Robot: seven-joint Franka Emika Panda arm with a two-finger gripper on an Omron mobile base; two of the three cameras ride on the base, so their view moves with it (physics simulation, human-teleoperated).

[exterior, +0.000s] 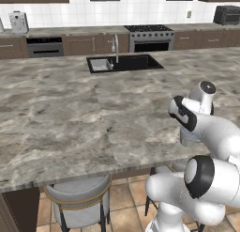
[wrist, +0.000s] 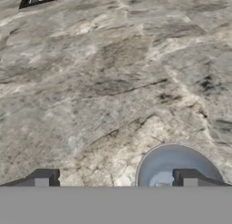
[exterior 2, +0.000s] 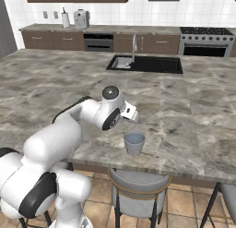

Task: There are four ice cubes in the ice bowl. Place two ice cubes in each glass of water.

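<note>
Two dark fingertips (wrist: 41,177) are rising at the bottom of the hand view, standing far apart with nothing between them, so the gripper (wrist: 115,180) is spread wide and gripping nothing. Just behind the right-hand tip, a glass of water (wrist: 174,166) is showing its round rim and bluish inside from above, with a pale patch low in it that may be an ice cube, though it is too blurred to tell. From the right base view the same glass of water (exterior 2: 134,143) is standing upright on the marble worktop (exterior 2: 193,116), close to the worktop's near edge and directly below the hand, which is hanging over it without touching it. The white arm (exterior 2: 69,130) is reaching from the lower left of that view out over the near edge. In the left base view the arm (exterior: 206,132) is folding over the near right part of the worktop (exterior: 70,113) and is covering what lies below the hand. A black sink (exterior 2: 146,63) with a tall tap is sitting sunk into the worktop near its far edge. Two round grey stools, one (exterior 2: 138,185) directly under the glass and another (exterior: 79,198) further along, are tucked beneath the near edge.
</note>
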